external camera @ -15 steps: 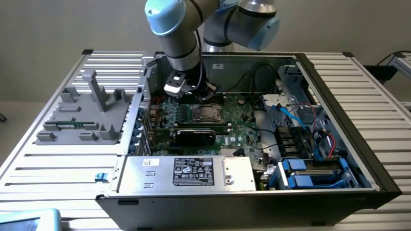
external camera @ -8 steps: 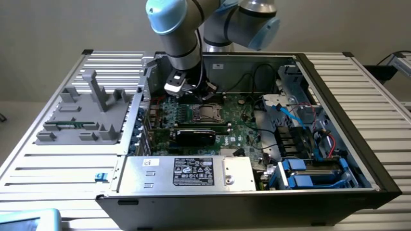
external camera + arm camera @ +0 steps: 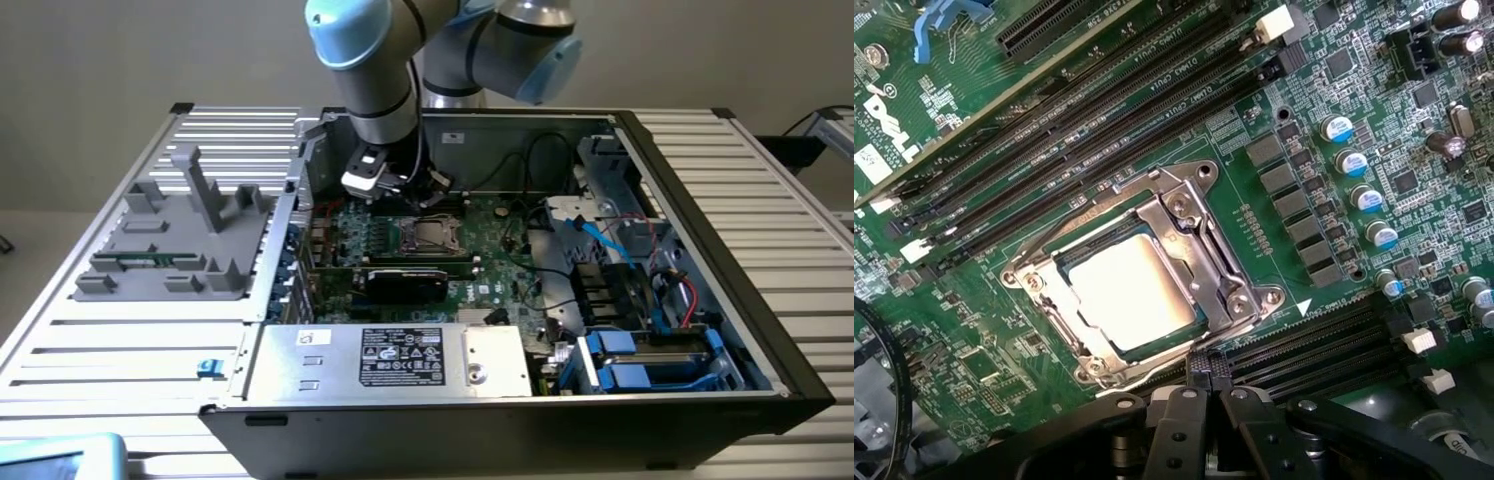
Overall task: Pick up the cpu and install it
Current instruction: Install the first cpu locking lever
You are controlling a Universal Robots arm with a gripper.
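Now cpu [image 3: 1132,292] inside socket frame [image 3: 1194,222]

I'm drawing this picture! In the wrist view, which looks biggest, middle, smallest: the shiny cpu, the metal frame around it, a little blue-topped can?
Largest: the metal frame.
Middle: the cpu, lying inside it.
Smallest: the blue-topped can, tiny beside both.

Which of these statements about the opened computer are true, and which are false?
1. The shiny silver square cpu lies in the metal-framed socket on the green motherboard. True.
2. The gripper holds the cpu. False: it is shut on nothing.
3. The long black memory slots hold green sticks. False: they are empty.
4. A grey plastic tray stands outside the black computer case, on the exterior view's left. True.
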